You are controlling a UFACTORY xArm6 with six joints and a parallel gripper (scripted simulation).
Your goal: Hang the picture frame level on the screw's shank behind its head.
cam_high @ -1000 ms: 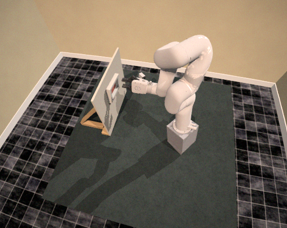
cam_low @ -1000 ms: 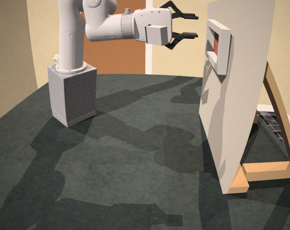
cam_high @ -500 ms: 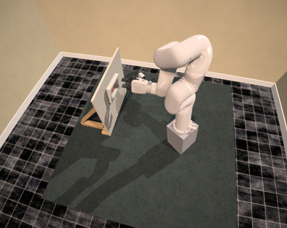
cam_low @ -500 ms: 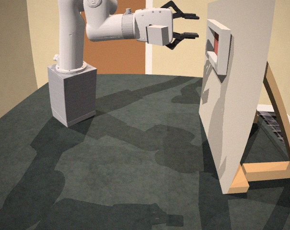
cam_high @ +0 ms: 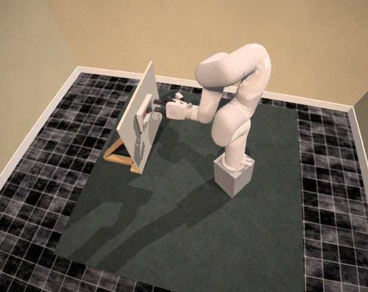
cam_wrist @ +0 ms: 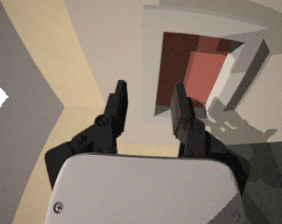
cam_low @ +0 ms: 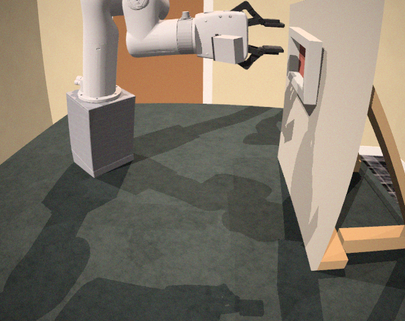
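Observation:
A white picture frame [cam_high: 145, 109] with a red inside sits against the upper part of a leaning white board [cam_high: 135, 119]. It also shows in the exterior view [cam_low: 304, 65] and in the wrist view [cam_wrist: 197, 69]. The screw is hidden behind the frame. My gripper [cam_high: 155, 105] [cam_low: 280, 37] points at the board, a short gap in front of the frame's upper edge. Its fingers stand half apart with nothing between them [cam_wrist: 150, 96]. They do not touch the frame.
The board [cam_low: 330, 120] leans back on a wooden support [cam_low: 385, 221] that stands on the dark green mat. My arm's grey base block [cam_low: 100, 131] stands on the mat, well away from the board. Tiled floor and walls surround the mat.

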